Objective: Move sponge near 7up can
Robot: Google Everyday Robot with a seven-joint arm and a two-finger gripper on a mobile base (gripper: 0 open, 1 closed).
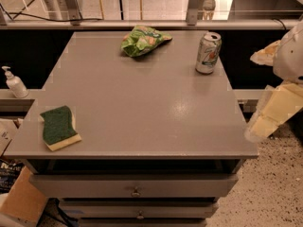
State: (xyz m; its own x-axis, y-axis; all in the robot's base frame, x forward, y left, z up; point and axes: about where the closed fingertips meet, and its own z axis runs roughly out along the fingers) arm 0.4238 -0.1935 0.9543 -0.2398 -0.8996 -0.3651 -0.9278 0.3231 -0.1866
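Observation:
The sponge (58, 126), dark green on top with a pale yellow base, lies flat at the front left corner of the grey table (142, 103). The 7up can (208, 52), silver-white with green and red markings, stands upright near the back right edge. My gripper (267, 117) shows as a pale cream shape at the right edge of the camera view. It hangs beside the table's right side, off the tabletop, far from the sponge and in front of the can. It holds nothing that I can see.
A light green snack bag (142, 39) lies at the back middle of the table. A white pump bottle (14, 82) stands on a ledge to the left. Drawers (136, 191) run below the front edge. A cardboard box (19, 202) sits on the floor at the lower left.

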